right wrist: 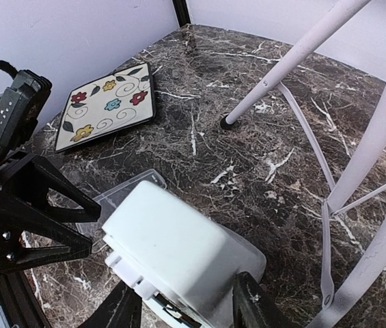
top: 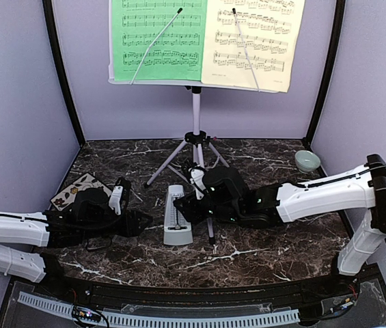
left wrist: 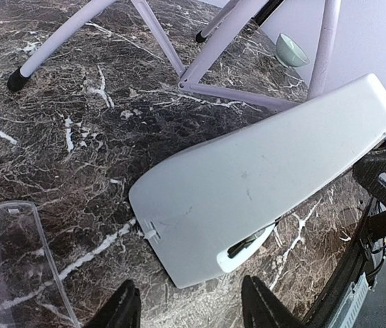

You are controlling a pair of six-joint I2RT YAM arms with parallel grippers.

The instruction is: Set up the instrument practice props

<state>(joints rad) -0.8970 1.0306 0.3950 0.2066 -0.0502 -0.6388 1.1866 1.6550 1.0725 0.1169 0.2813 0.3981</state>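
Observation:
The white tripod music stand (top: 195,109) stands at the back, with a green sheet (top: 158,37) and a pale-yellow sheet (top: 254,41) on its desk. In front of its legs the light-grey metronome (top: 177,219) stands upright on the marble table. My right gripper (right wrist: 186,311) is shut on the metronome (right wrist: 179,253), one finger against each side. The metronome's wide base (left wrist: 261,178) points down. My left gripper stands open just short of it, with nothing between its fingers.
A clear plastic cover (left wrist: 22,260) lies flat on the table beside the metronome. The floral square tile (top: 76,190) sits at the left, the small pale-green bowl (top: 307,160) at the back right. The stand's legs (left wrist: 233,92) spread close behind the metronome.

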